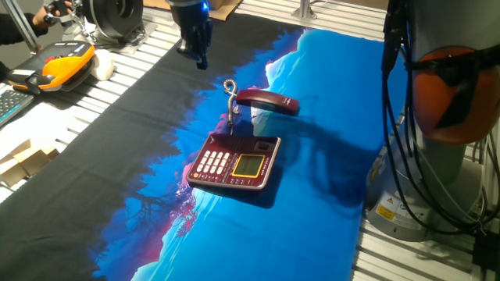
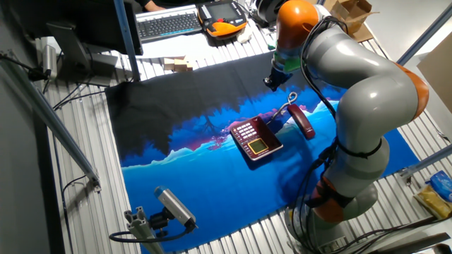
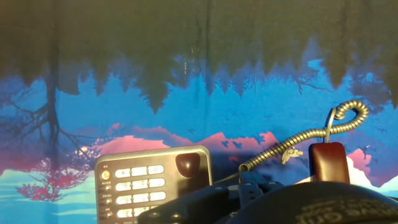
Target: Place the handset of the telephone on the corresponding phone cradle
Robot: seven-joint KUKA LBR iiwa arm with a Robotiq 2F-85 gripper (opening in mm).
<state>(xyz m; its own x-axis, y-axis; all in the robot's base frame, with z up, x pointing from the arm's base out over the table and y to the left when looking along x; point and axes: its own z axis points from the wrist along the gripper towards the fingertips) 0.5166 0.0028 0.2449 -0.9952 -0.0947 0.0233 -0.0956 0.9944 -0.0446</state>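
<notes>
The dark red telephone (image 1: 234, 162) lies flat on the blue part of the cloth; it also shows in the other fixed view (image 2: 256, 137) and the hand view (image 3: 152, 183). Its phone cradle (image 1: 246, 143) is the bare strip on the far edge. The maroon handset (image 1: 268, 100) lies on the cloth beyond the base, apart from it, and shows in the other views (image 2: 305, 121) (image 3: 329, 163). The pale curly cord (image 1: 231, 97) loops between them. My gripper (image 1: 199, 55) hangs above the black cloth, left of the handset and holding nothing. Its fingers show at the bottom of the hand view.
An orange and black device (image 1: 62, 62) and a white object (image 1: 103, 66) lie at the far left. A keyboard (image 2: 169, 25) and wooden blocks (image 2: 180, 65) sit beyond the cloth. The robot base (image 1: 453, 86) with cables stands at the right. A camera on a stand (image 2: 173, 204) sits near one table edge.
</notes>
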